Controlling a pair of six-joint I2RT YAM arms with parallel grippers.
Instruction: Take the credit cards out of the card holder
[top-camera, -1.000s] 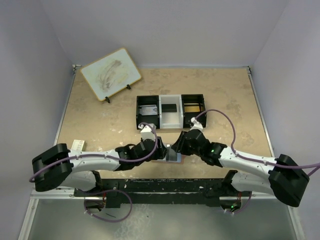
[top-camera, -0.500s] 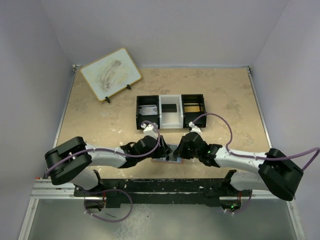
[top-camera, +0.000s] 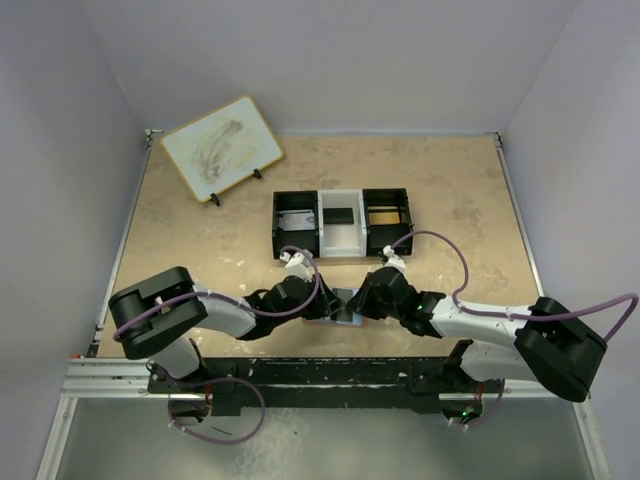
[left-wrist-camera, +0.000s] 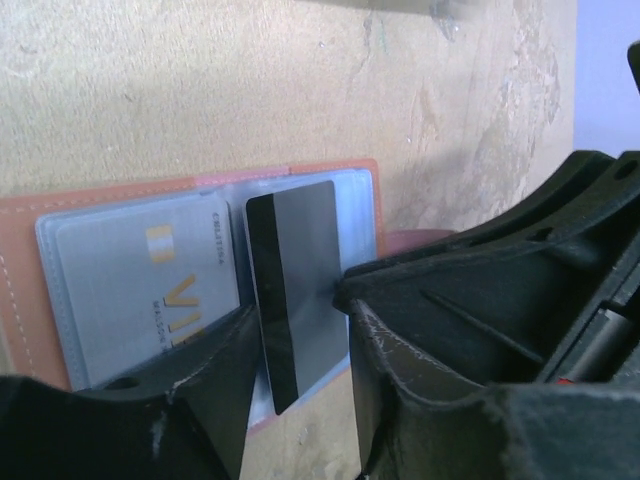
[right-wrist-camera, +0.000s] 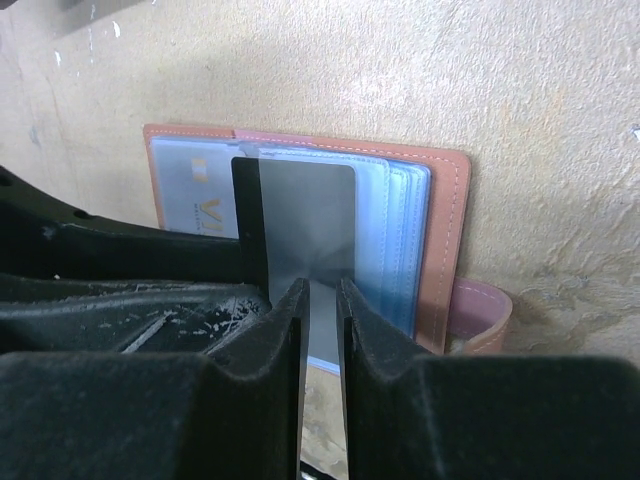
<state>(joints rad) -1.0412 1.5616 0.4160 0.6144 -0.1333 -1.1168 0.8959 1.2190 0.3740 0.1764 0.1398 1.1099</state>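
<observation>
Right fingers (right-wrist-camera: 262, 345) shut against grey card (right-wrist-camera: 300, 215) — over open holder (right-wrist-camera: 452, 235).

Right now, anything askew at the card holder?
One black-striped grey credit card sits tilted, partly out of the open card holder, between the fingers of the left hand. The card beside it lies square in its sleeve.

Card holder (right-wrist-camera: 450, 230) reddish-brown, blue-grey sleeves; card (right-wrist-camera: 305, 225) grey, black stripe
</observation>
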